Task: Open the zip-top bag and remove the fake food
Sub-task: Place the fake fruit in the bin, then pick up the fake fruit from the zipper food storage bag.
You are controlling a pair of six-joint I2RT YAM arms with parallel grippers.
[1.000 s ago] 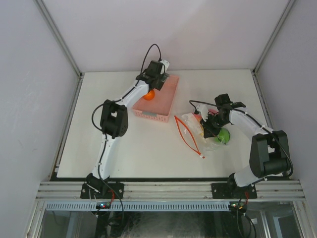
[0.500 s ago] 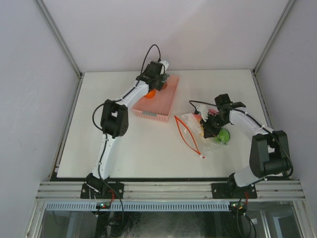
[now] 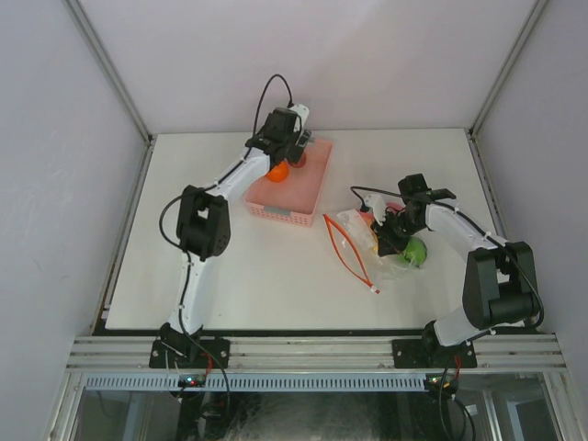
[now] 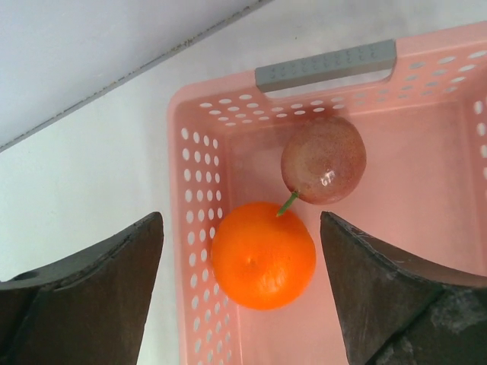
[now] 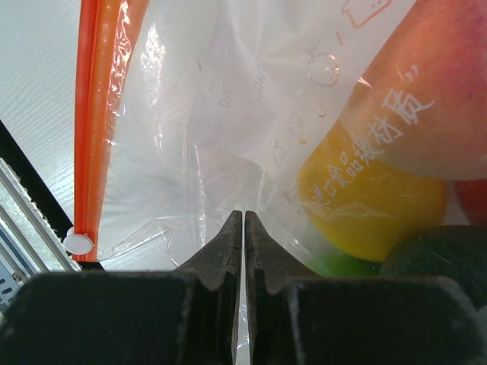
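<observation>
The clear zip-top bag (image 3: 360, 231) lies right of centre, its red-orange zipper strip (image 5: 95, 114) at its near-left side. Fake food is inside: a yellow piece (image 5: 365, 205), a peach-red piece (image 5: 426, 106) and a green piece (image 3: 415, 250). My right gripper (image 5: 243, 217) is shut on a fold of the bag's plastic beside the yellow piece. My left gripper (image 4: 242, 228) is open above the pink basket (image 4: 426, 228). An orange fruit (image 4: 262, 255) lies between its fingers on the basket floor, touching a brown-red fruit (image 4: 323, 160).
The basket (image 3: 299, 197) stands at the back centre with a grey handle (image 4: 326, 65) on its far end. White walls close in the table on three sides. Bare tabletop lies left of the basket.
My left gripper has moved up a little, and the orange fruit stays in the basket. The right arm and the bag have not moved.
</observation>
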